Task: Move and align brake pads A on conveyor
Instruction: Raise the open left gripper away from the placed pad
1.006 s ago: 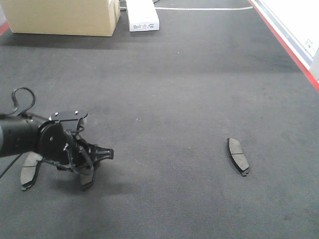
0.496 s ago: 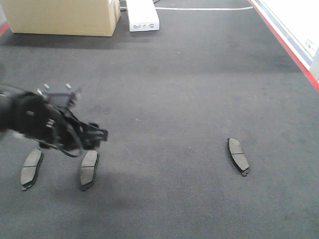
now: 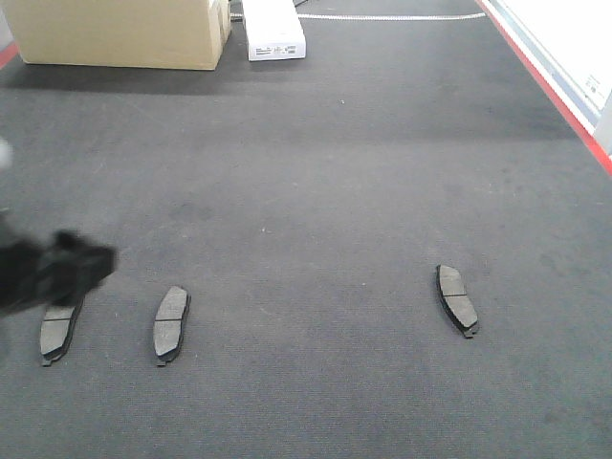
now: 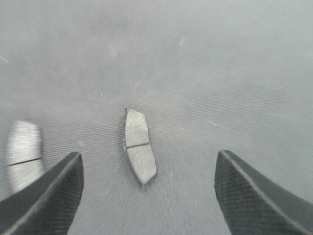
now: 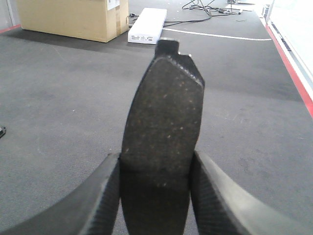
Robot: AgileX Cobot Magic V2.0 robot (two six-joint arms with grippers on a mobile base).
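You are looking at the conveyor (image 3: pixel 335 191), a wide charcoal belt with a red strip along its right edge, and three brake pads are lying flat on it in the front-facing view. Two of them are sitting near each other at the lower left, the outer pad (image 3: pixel 57 330) and the inner pad (image 3: pixel 171 323), both lengthwise and roughly parallel, apart from one another. The third pad (image 3: pixel 457 299) is lying well apart on the right, tilted the other way. Your left gripper (image 3: pixel 57 273) is showing only as a dark blur at the left edge, overlapping the top of the outer pad in that view. In its wrist view the left gripper (image 4: pixel 146 196) is hanging with its jaws spread wide and gripping nothing, and the inner pad (image 4: pixel 138 147) is lying on the belt between the two fingers, with the outer pad (image 4: pixel 23 154) showing past the left finger. Your right gripper (image 5: pixel 155 196) is clamping the fourth pad (image 5: pixel 164 132) upright between its fingers, above the belt. A cardboard box (image 3: pixel 120 33) and a white box (image 3: pixel 273 29) are standing at the far end.
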